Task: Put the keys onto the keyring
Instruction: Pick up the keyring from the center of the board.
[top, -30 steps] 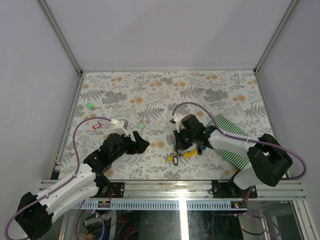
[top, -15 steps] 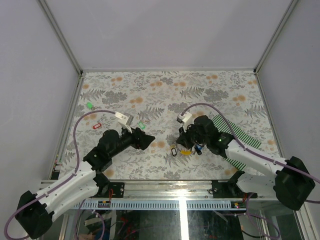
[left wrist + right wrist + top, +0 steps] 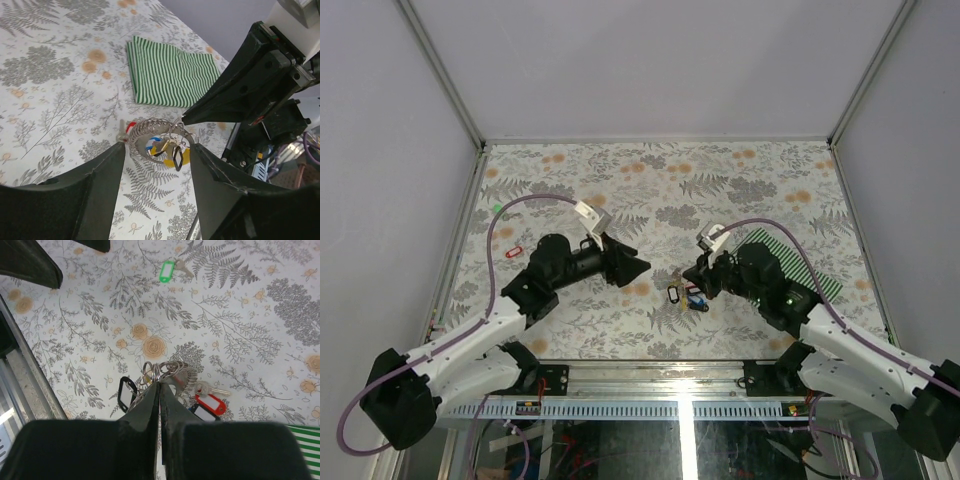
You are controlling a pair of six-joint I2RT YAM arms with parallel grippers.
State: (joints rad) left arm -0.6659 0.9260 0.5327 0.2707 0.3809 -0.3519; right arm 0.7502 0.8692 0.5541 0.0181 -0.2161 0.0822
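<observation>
Reaching in from the lower left with the left arm [image 3: 460,350], elbow bent, wrist roughly level. Pointing the left gripper [image 3: 638,266] right toward frame centre, jaws held apart with a clear gap. Coming in from the lower right with the right arm [image 3: 850,345], forearm angled up-left. Aiming the right gripper [image 3: 692,276] left, tip to tip with its partner but apart, fingers [image 3: 150,400] pressed together, pinching the keyring [image 3: 172,371].
</observation>
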